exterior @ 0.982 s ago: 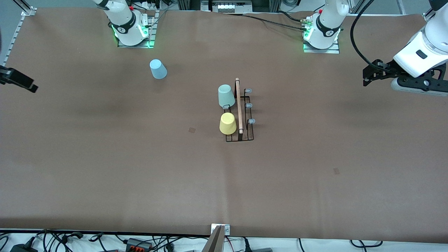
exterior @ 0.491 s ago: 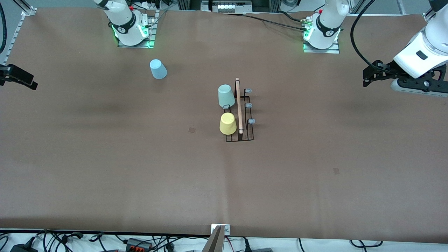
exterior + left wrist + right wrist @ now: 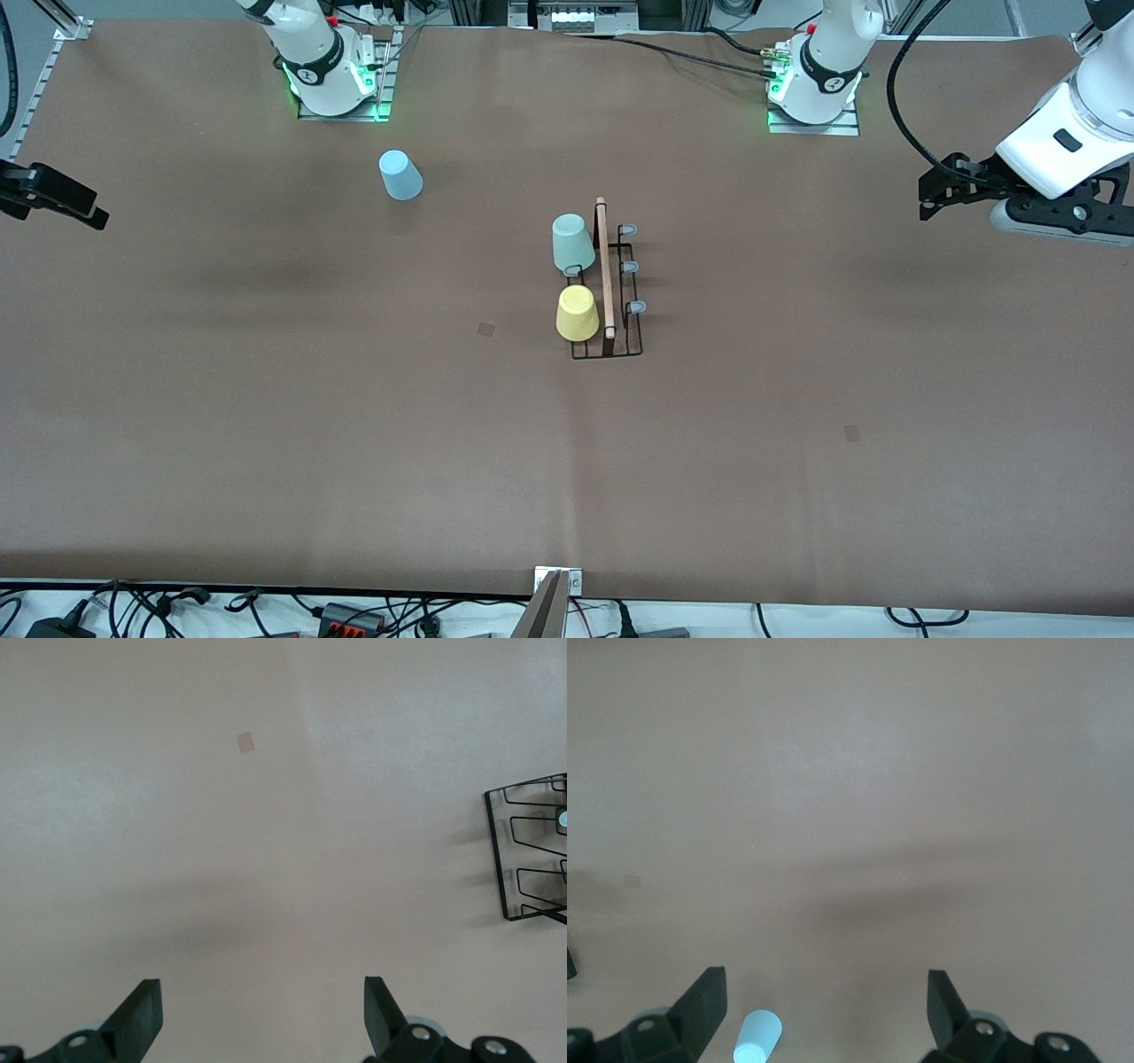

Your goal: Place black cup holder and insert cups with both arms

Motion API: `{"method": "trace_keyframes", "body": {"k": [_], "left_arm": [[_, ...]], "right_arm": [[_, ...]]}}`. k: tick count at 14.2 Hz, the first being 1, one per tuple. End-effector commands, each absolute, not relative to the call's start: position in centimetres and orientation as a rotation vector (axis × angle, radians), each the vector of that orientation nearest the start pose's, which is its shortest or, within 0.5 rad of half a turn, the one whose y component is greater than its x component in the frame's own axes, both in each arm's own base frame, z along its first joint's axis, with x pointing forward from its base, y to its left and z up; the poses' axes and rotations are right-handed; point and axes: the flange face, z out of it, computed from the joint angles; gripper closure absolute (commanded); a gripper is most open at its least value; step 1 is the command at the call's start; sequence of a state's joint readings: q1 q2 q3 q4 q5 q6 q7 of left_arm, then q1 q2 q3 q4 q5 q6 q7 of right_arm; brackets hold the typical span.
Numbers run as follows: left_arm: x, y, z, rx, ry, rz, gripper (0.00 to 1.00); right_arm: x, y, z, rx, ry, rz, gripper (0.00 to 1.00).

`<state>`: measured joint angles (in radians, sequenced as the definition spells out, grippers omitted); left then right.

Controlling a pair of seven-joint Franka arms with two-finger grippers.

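Note:
The black cup holder (image 3: pixel 606 275) stands mid-table, its wooden bar on top. A pale green cup (image 3: pixel 572 244) and a yellow cup (image 3: pixel 577 313) sit upside down on its pegs on the side toward the right arm's end. Three blue-tipped pegs (image 3: pixel 629 266) on its side toward the left arm's end are bare. The light blue cup (image 3: pixel 400 175) stands upside down near the right arm's base; it also shows in the right wrist view (image 3: pixel 757 1036). My left gripper (image 3: pixel 928 190) (image 3: pixel 263 1019) is open and empty over the table's left-arm end. My right gripper (image 3: pixel 93 213) (image 3: pixel 827 1014) is open and empty over the right-arm end.
The table (image 3: pixel 354 425) is covered in brown paper. The holder's corner shows in the left wrist view (image 3: pixel 523 850). Cables and plugs (image 3: pixel 337 611) lie along the table edge nearest the front camera. Two small paper patches (image 3: pixel 486 329) mark the surface.
My right gripper has shifted slightly toward the table's middle. The left arm, the cups and the holder have not visibly moved.

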<state>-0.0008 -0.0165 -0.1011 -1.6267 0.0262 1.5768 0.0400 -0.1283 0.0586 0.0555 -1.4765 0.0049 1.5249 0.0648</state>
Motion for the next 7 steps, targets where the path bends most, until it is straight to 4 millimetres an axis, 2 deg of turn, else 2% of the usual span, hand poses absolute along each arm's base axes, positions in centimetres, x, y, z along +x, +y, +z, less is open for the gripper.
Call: {"method": "trace_keyframes", "body": {"k": [1,7], "left_arm": [[55.07,-5.23,61.14,-3.091,0.224,0.053,0.00],[55.06,-5.31,61.14,-3.091,0.226,0.053,0.00]], "right_arm": [[56.74,-4.41,63.66,-3.105,0.215,0.014,0.00],[56.71,-4.74,63.66,-3.103,0.224,0.013,0.00]]}}
